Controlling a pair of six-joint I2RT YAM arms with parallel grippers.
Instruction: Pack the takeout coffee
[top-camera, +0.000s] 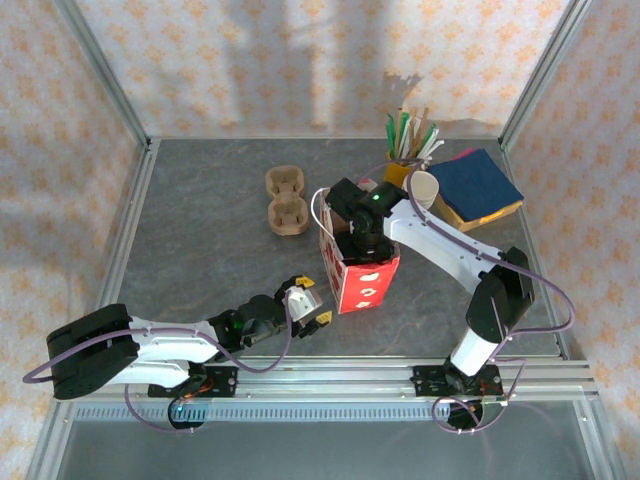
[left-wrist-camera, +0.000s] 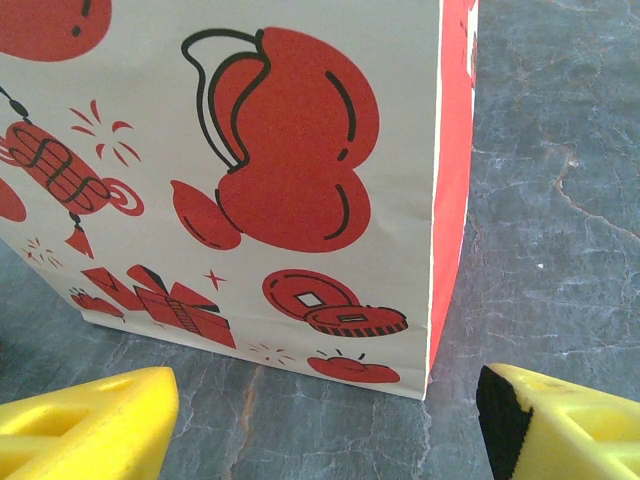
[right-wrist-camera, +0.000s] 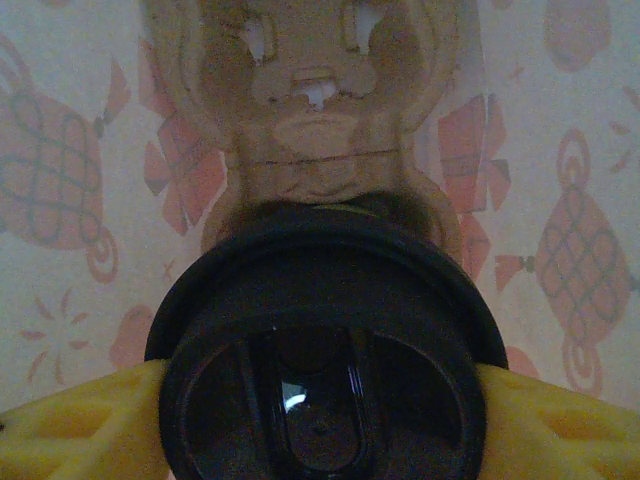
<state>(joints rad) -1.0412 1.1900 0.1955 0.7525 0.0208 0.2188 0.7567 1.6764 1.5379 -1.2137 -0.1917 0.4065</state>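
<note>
Takeout coffee (right-wrist-camera: 320, 340) sits inside the red-and-white paper bag (top-camera: 362, 282), black lid up, and I see my right gripper (right-wrist-camera: 320, 410) pinching it between both yellow fingers (right-wrist-camera: 70, 430). Left gripper (left-wrist-camera: 325, 425) hangs low over the table (left-wrist-camera: 560, 150) just near-left of the bag, jaws spread, empty.

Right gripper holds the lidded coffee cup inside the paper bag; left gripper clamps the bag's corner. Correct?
Not quite: the left gripper stands open, short of the paper bag and not touching it, as the left wrist view shows. The rest holds.
</note>
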